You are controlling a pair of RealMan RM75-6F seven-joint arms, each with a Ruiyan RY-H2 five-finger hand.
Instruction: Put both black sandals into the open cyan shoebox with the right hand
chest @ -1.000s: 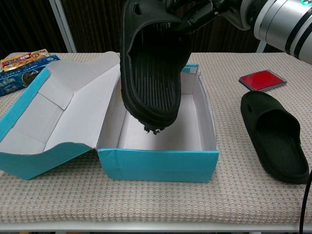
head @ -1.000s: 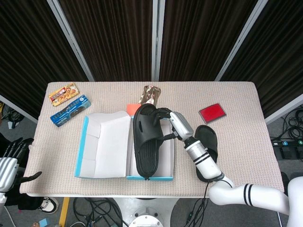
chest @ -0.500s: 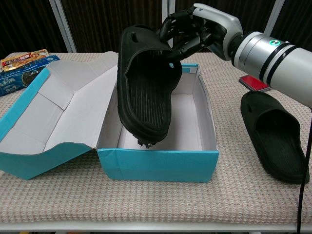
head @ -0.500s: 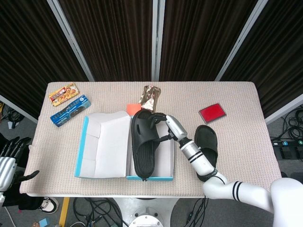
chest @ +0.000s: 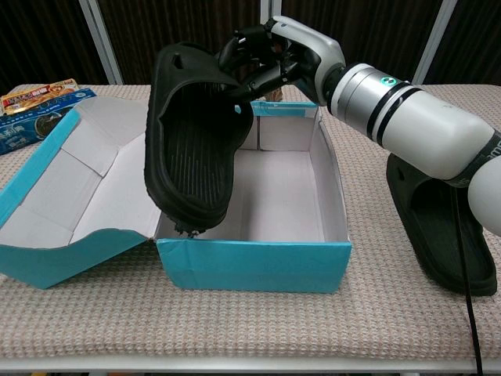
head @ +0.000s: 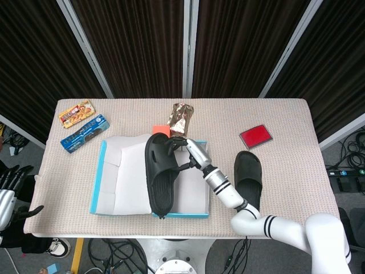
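Nearby, red case (head: 255, 136), snack packets (head: 84, 124) flank shoebox (chest: 258, 258)

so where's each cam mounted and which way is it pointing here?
Head view: high above, looking steeply down on the table; shows the right arm, its robot hand gripping a black sandal, and the left robot hand at the frame's left edge.
Chest view: raised above the table's near edge, angled down across it; shows only the right arm.
Shared: held sandal, cyan shoebox, second sandal, right robot hand.
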